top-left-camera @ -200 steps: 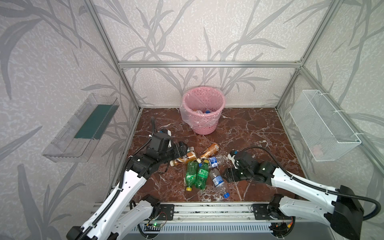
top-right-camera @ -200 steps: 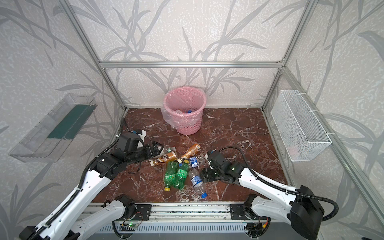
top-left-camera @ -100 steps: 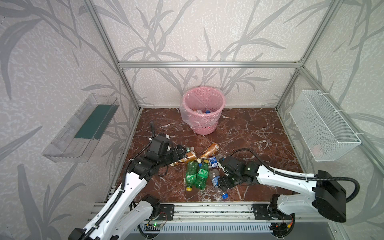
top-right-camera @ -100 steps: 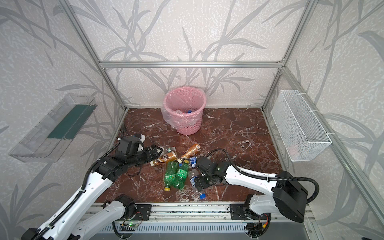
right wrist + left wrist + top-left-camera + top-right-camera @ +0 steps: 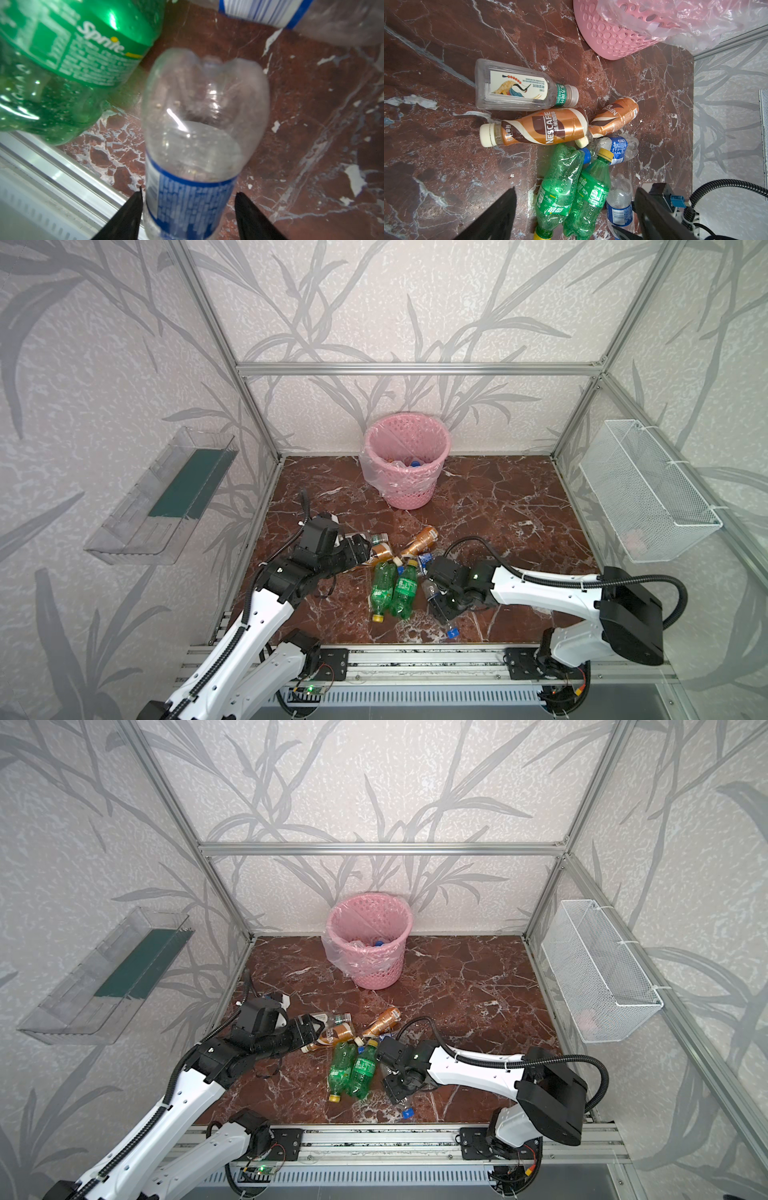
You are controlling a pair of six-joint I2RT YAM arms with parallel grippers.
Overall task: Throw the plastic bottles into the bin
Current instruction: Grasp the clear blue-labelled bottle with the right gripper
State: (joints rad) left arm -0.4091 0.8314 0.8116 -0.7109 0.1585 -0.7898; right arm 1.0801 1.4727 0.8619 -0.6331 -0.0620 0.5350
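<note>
Left arm: rises from the near rail on the left; the forearm slants up and inward, and the wrist is bent so the claw points toward the middle of the floor.
Left gripper (image 5: 360,549): held high, fingers spread wide with nothing between them. Its tips hover well above the white-labelled bottle (image 5: 517,87) and the Nescafé bottle (image 5: 546,128).
Right arm: the white forearm lies nearly level, reaching left across the marble floor (image 5: 498,506); the wrist is tipped down toward the near rail.
Right gripper (image 5: 441,608): open around the clear blue-labelled bottle (image 5: 199,124), one finger at each side of the label band.
That bottle: its blue cap end points to the near rail, and it lies just right of the two green Sprite bottles (image 5: 392,587).
Loose pile: the Sprite pair lie side by side. A second Nescafé bottle (image 5: 614,118) and another blue-labelled bottle (image 5: 616,147) lie just beyond them, touching.
Bin (image 5: 409,489): pink, bag-lined, upright at the far wall and well apart from both claws. A few bottles show inside, one with a blue cap.
</note>
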